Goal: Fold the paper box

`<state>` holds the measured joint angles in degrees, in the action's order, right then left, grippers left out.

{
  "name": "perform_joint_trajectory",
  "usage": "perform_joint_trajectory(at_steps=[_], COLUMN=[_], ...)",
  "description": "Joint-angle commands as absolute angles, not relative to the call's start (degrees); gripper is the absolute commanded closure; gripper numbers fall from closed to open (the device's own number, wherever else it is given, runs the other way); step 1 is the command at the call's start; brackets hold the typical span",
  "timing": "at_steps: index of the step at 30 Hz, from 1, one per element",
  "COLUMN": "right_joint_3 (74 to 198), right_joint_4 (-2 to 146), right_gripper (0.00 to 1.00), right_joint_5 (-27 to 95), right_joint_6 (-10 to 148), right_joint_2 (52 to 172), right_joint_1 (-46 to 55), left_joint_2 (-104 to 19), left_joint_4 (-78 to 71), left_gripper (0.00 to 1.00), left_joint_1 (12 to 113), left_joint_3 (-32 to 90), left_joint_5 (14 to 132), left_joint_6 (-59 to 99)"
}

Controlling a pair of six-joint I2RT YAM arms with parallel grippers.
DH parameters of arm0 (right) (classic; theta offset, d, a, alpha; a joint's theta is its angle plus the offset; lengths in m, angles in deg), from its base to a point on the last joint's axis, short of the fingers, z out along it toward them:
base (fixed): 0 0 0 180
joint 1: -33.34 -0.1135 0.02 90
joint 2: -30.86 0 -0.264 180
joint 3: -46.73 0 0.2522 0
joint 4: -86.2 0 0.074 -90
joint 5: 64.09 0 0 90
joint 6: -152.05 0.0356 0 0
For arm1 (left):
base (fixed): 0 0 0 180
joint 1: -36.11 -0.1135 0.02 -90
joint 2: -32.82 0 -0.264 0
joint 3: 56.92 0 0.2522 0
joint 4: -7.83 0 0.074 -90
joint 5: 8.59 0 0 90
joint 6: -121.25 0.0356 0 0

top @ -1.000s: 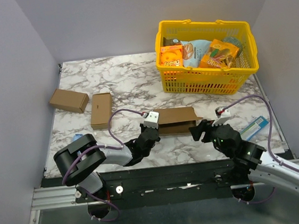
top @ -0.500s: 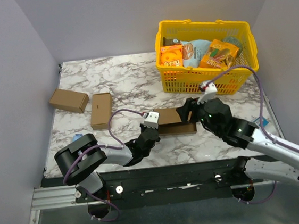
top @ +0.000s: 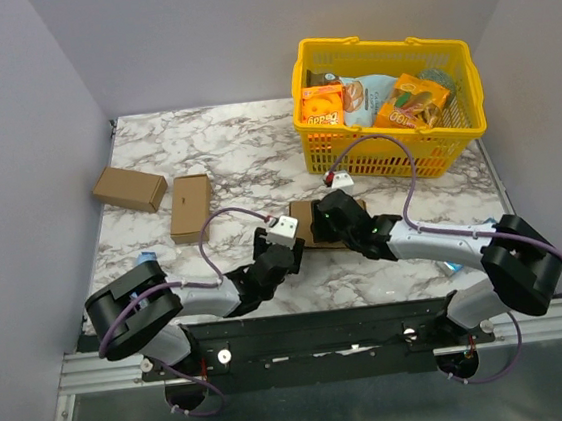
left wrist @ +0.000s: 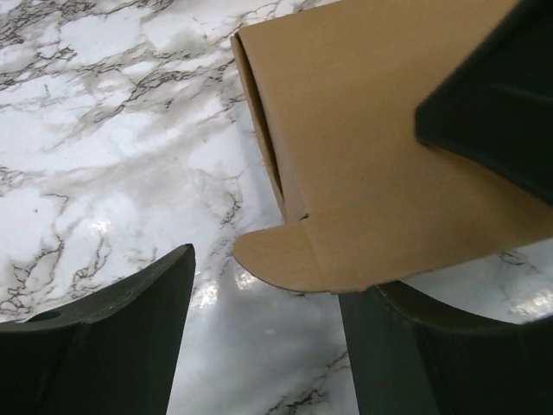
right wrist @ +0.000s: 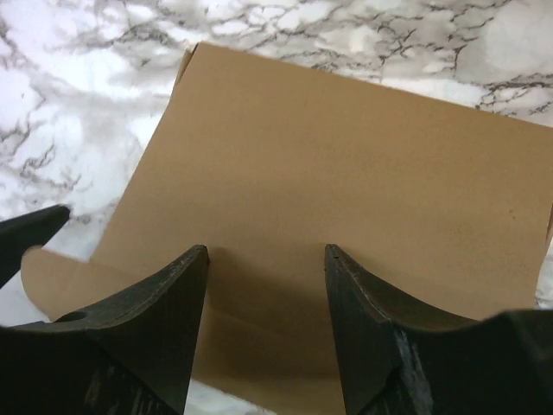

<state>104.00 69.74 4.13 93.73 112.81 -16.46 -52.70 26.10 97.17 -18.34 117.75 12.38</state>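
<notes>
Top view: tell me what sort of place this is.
Probably a robot test cell staged as a packing counter: plain walls box in a marble-patterned table, a yellow basket holds snack packs, and the left arm and right arm sit on a metal rail.

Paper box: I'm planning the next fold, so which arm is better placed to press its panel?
Right, probably. The right pincer, open, hangs squarely over the paper box and its broad panel. The left pincer, also open, sits low at the box's corner flap, mostly over the table.
</notes>
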Motion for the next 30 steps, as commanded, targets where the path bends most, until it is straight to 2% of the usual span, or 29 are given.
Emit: perform_joint_trajectory(at_steps=[1, 6, 10, 11, 17, 20, 24, 26, 30], right_joint_3=[103.1, 102.9, 102.0, 101.9, 102.0, 102.2, 103.8, 104.5, 105.7], right_joint_4=[71.7, 71.9, 73.6, 73.7, 73.6, 72.6, 70.1, 68.7, 65.8], right_gripper=[0.36, 0.36, 0.36, 0.35, 0.29, 0.25, 0.24, 0.23, 0.13], right_joint_5=[6.8, 6.8, 6.1, 5.8, 7.7, 8.2, 8.9, 9.5, 8.8], right_joint_6=[97.2, 97.9, 98.3, 98.3, 96.9, 95.4, 94.7, 94.3, 94.2], right_joint_2=[117.6, 120.0, 120.0, 120.1, 118.0, 114.5, 112.1, 111.3, 108.5], right_joint_1=[-15.7, -15.3, -15.2, -15.2, -15.2, -15.3, -15.2, -15.2, -15.1], left_joint_2=[-47.2, -40.7, -32.7, -30.9, -21.1, -22.8, -32.6, -36.2, -43.5], left_joint_4=[20.7, 16.8, 14.5, 14.0, 7.3, 6.0, 9.7, 12.6, 17.4], left_gripper=[0.21, 0.19, 0.14, 0.10, 0.04, 0.04, 0.09, 0.11, 0.12], left_joint_1=[99.3, 99.5, 99.4, 99.4, 93.5, 84.1, 76.3, 75.0, 74.2], left_joint_3=[-19.3, -20.9, -24.3, -24.9, -20.1, -16.7, -15.2, -14.2, -13.0], left_joint_5=[115.5, 109.3, 99.9, 96.5, 93.2, 85.8, 79.6, 76.3, 72.6], left_joint_6=[13.5, 12.1, 11.8, 11.2, 7.0, 3.0, 0.0, -0.7, -2.1])
